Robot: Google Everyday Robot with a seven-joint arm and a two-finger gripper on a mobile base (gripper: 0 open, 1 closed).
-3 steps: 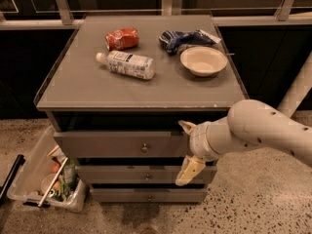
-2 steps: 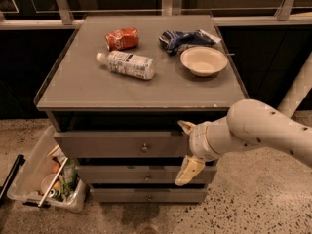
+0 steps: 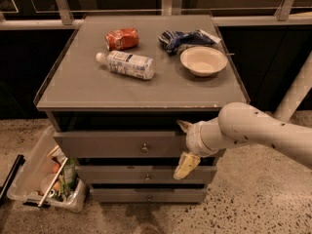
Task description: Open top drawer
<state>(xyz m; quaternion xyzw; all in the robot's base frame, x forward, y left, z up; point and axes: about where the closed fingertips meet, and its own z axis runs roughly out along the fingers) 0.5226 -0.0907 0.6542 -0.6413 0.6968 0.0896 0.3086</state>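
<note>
Top drawer [image 3: 112,144] unchanged, barely out; gripper [image 3: 183,149] slightly lower, still at right end, fingers [image 3: 185,165] spread, seemingly straddling front; pull pending.

cabinet top [image 3: 92,89]: can [image 3: 122,38], bottle [image 3: 127,64], bowl [image 3: 203,61], wrapper [image 3: 181,39]

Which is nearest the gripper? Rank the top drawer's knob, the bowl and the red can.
The gripper sits at the top drawer front, right side.
1. knob, just to its left
2. bowl, tabletop right
3. red can, far back left
</note>
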